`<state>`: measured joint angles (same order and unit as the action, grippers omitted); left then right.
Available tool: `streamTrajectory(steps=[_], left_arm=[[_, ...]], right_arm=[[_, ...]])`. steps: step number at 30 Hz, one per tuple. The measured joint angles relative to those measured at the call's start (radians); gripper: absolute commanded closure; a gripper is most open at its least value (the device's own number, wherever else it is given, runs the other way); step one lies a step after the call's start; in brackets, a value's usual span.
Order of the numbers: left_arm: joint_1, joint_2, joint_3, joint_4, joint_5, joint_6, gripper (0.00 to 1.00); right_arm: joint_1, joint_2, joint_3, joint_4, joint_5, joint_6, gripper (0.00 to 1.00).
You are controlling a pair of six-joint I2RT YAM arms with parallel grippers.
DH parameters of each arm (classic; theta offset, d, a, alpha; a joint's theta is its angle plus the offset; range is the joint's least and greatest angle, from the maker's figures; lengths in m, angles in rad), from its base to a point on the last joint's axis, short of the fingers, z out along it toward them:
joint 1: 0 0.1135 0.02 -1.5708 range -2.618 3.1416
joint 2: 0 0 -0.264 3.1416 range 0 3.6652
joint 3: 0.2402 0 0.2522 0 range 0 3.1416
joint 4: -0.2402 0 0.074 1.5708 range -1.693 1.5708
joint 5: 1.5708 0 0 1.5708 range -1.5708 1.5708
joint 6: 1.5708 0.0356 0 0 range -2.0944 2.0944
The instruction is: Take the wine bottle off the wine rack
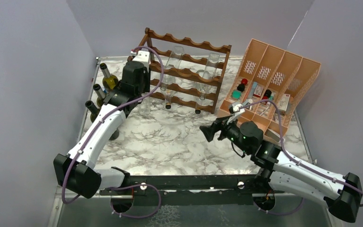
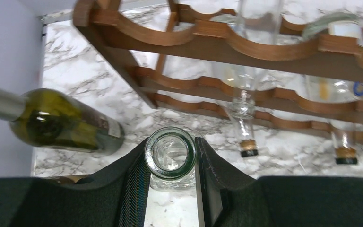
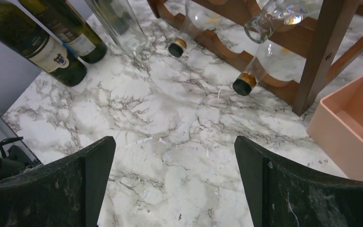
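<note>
Left hand (image 2: 171, 147) tight on clear wine bottle (image 2: 170, 156), arm outstretched.

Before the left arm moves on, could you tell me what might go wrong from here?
The left pincer grips the clear bottle only at its smooth glass neck, so it might slip or tip. A green bottle stands close beside it; a sideways swing could knock it over. The wine rack is close too and could be bumped.
</note>
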<state>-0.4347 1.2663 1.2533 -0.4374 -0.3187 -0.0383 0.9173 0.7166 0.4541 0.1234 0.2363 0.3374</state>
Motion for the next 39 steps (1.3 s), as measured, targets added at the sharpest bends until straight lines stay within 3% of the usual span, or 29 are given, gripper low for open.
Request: streamTrajectory(steps=[9, 19, 25, 35, 37, 39], left_arm=[[0.197, 0.039, 0.000, 0.049, 0.003, -0.003, 0.93], [0.285, 0.049, -0.043, 0.151, 0.012, -0.020, 0.93], [0.300, 0.084, -0.067, 0.179, 0.043, -0.038, 0.94], [0.304, 0.135, -0.067, 0.253, 0.056, -0.049, 0.94], [0.307, 0.140, -0.067, 0.263, 0.056, -0.049, 0.92], [0.312, 0.141, -0.067, 0.266, 0.056, -0.049, 0.81]], right_arm=[[0.000, 0.241, 0.288, -0.281, 0.083, 0.134, 0.00], [0.000, 0.455, 0.515, -0.545, 0.099, 0.156, 0.00], [0.000, 0.441, 0.513, -0.565, 0.098, 0.117, 0.00], [0.000, 0.276, 0.418, -0.505, 0.087, 0.065, 0.00], [0.000, 0.267, 0.418, -0.498, 0.087, 0.056, 0.00], [0.000, 0.266, 0.418, -0.498, 0.088, 0.053, 0.00]])
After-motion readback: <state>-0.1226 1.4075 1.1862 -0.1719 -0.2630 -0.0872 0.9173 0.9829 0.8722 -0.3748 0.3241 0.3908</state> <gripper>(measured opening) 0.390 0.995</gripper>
